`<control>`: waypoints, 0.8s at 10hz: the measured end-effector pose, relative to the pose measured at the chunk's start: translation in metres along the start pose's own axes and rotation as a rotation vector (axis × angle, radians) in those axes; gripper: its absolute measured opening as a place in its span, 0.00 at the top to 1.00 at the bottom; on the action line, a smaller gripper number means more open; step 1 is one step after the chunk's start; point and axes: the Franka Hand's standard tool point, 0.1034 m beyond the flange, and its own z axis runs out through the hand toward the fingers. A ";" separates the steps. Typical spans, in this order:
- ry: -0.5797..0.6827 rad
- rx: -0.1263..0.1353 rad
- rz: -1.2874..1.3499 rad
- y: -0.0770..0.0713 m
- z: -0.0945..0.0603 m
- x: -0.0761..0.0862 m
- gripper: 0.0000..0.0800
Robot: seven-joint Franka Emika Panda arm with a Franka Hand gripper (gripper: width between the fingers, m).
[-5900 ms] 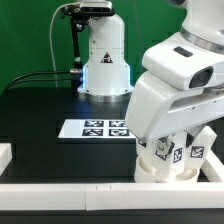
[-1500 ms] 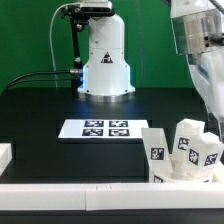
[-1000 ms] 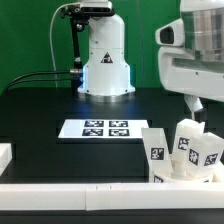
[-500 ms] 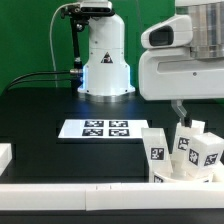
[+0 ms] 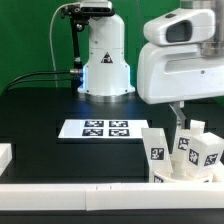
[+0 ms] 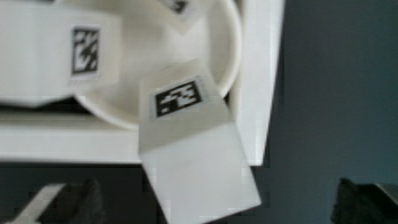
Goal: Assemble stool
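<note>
The stool (image 5: 186, 160) stands upside down at the exterior view's front right. Its round white seat (image 5: 176, 178) lies on the table with three tagged legs (image 5: 157, 146) pointing up. My gripper (image 5: 188, 117) hangs just above the legs, under the arm's big white wrist. In the wrist view the seat (image 6: 178, 50) and three tagged legs show. One leg's free end lies between my two dark fingertips (image 6: 50, 205), which stand wide apart and touch nothing. The gripper (image 6: 210, 206) is open.
The marker board (image 5: 95, 128) lies on the black table in the middle. The robot base (image 5: 105, 60) stands behind it. A long white border rail (image 5: 70, 196) runs along the front, and a white block (image 5: 5, 154) sits at the exterior view's left edge.
The arm has risen a little over the stool. The stool has shifted to the right and turned.
</note>
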 end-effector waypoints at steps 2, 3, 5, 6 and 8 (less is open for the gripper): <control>0.010 -0.017 -0.128 0.005 0.000 0.000 0.19; 0.009 -0.018 -0.153 0.006 0.000 0.000 0.19; -0.005 -0.014 -0.100 0.005 0.010 -0.002 0.19; -0.016 -0.013 -0.079 0.010 0.018 -0.005 0.19; 0.000 -0.030 -0.056 0.011 0.031 -0.002 0.19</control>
